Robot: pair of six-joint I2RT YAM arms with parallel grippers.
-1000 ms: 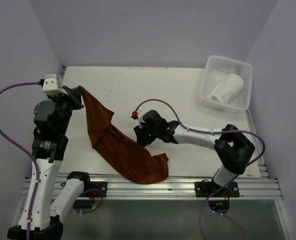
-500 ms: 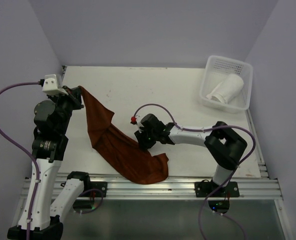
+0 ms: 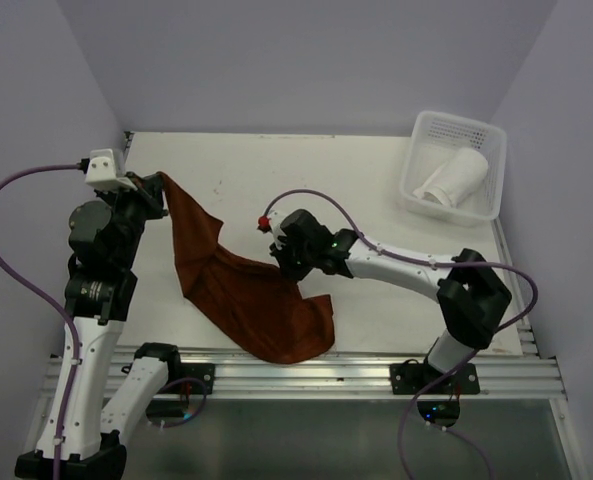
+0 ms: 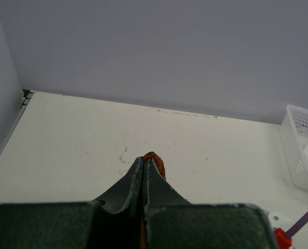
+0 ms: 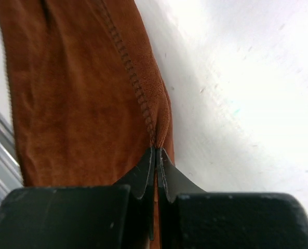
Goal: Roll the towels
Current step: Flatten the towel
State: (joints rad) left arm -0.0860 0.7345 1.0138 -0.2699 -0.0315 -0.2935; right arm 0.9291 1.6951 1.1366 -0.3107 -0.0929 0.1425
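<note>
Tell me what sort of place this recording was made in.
Probably a robot lab test cell: plain lavender walls box in a white table, an aluminium mounting rail runs along its near edge, and a perforated basket holds a rolled white towel.

Left arm (image 3: 86, 330) and right arm (image 3: 416, 270), white link shells, black joint housings, purple cable (image 4: 305, 218) looped along each, red connector (image 3: 264, 222) at right wrist, white camera mount (image 3: 104, 167) on left wrist, black tapered fingers (image 4: 129, 182) with pale inner edges, black bases (image 3: 166, 365).
</note>
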